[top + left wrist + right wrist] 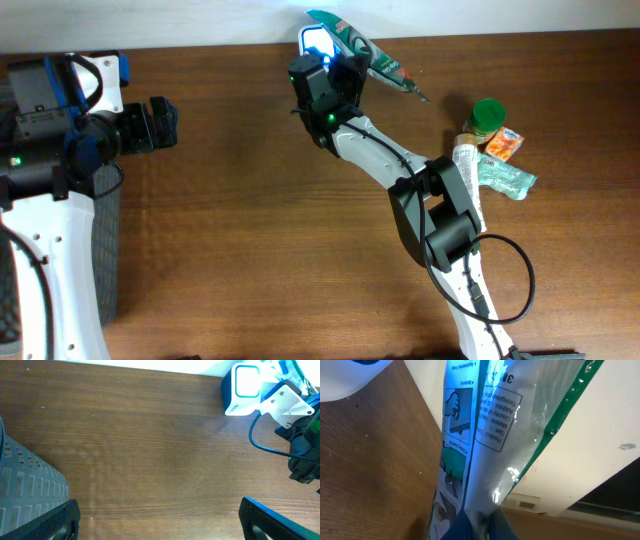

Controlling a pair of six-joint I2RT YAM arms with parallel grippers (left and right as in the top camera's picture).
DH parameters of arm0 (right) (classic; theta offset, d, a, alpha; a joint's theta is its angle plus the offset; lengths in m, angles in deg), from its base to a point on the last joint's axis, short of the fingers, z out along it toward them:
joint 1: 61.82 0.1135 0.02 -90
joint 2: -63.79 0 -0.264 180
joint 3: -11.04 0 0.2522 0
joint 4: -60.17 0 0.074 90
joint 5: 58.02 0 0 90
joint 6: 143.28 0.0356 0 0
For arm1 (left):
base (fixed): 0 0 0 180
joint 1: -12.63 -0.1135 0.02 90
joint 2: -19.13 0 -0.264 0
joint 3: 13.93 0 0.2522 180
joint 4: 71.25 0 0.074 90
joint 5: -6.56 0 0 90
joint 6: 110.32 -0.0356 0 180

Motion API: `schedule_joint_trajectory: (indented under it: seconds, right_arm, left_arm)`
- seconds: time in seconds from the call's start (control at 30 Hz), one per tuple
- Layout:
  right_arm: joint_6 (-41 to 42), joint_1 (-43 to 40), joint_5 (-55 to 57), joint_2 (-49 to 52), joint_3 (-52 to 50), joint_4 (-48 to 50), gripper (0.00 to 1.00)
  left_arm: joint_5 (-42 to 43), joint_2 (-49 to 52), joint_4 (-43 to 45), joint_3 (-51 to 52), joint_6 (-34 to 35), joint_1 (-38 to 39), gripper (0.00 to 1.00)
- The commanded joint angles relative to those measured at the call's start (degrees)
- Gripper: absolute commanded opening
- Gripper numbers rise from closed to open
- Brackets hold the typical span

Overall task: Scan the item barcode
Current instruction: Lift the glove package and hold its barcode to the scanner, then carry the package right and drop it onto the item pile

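- Overhead, the right pincer (350, 68) is clamped on a green-edged packet (388, 65). It holds the packet at the far edge of the counter (250, 230), just beside the lit white scanner (316, 42). The left pincer (163, 124) sits spread wide and empty, well apart at the left. A green-lidded jar (488, 114) and an orange sachet (504, 146) lie near the right arm.
- From the left wrist, the scanner (240, 390) glows at the counter's back edge, with the right arm crowding in just beside it. The left fingers (55, 522) frame only bare wood, and a grey basket (27, 485) shows at lower left.
- From the right wrist, the packet (520, 425) rises from the closed pincer at the bottom of the frame. Blue light falls across its printed label (497, 420), and no barcode can be made out here.
- To do this step well, the code side probably has to be turned squarely toward the scanner's lit face. The crinkled, shiny film should be kept flat and steady against glare. The grip looks best kept low on the packet's edge, clear of the print.
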Motion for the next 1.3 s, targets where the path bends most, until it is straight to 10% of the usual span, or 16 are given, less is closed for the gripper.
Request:
schedule_joint_trajectory:
  seconds: [0.0,0.23,0.57,0.93,1.27]
  right_arm:
    - [4.4,0.6,1.5,-6.8,0.8,-2.2,0.04]
    - [21.8,0.8,-12.2,-18.3,0.8,-24.4,0.04]
    - [56.7,-5.9,-61.0,-35.5,0.8,-53.0,0.04]
    - [59.0,-28.6,-72.5,-37.7,-0.3,-81.1,0.04]
    - [73.0,-50.2,-73.0,-37.0,-17.4,-68.8,0.04]
  left_arm:
    - [0.7,-0.5,0.1,-0.7,-0.7,0.1,0.99]
    - [0.7,-0.5,0.1,-0.7,-0.7,0.1,0.99]
    - [0.7,-0.5,0.1,-0.7,-0.7,0.1,0.99]
    - [0.7,-0.5,0.1,-0.7,-0.7,0.1,0.99]
    - [0.7,-0.5,0.1,-0.7,-0.7,0.1,0.99]
